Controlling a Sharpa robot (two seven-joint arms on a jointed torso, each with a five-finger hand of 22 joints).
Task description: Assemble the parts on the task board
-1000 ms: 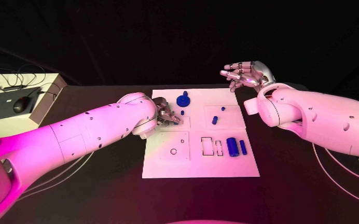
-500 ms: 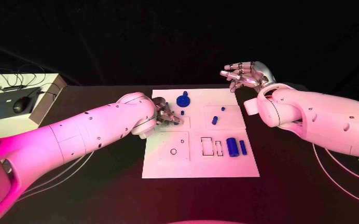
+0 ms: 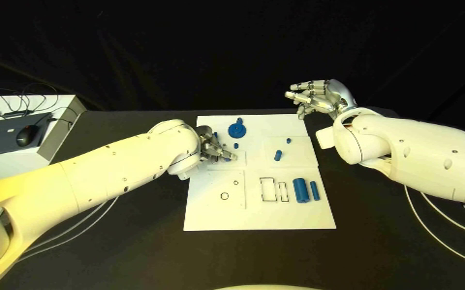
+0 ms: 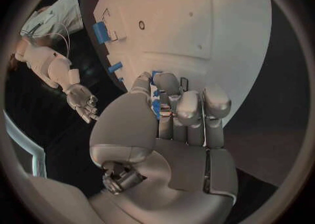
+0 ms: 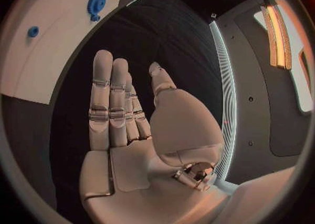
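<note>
Part (image 3: pixel 311 190) lies lengthwise, pointing away

Robotics lab test cell, black curtain backdrop behind the right robot hand (image 3: pixel 320 97), black surface (image 3: pixel 388 236), cabled equipment box (image 3: pixel 29 132) well beyond the left robot hand (image 3: pixel 215 149)

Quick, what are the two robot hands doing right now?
Left robot hand: fingers curled over the task board, pinching a small blue part.
Right robot hand: open, fingers straight, holding nothing, off the board.
</note>
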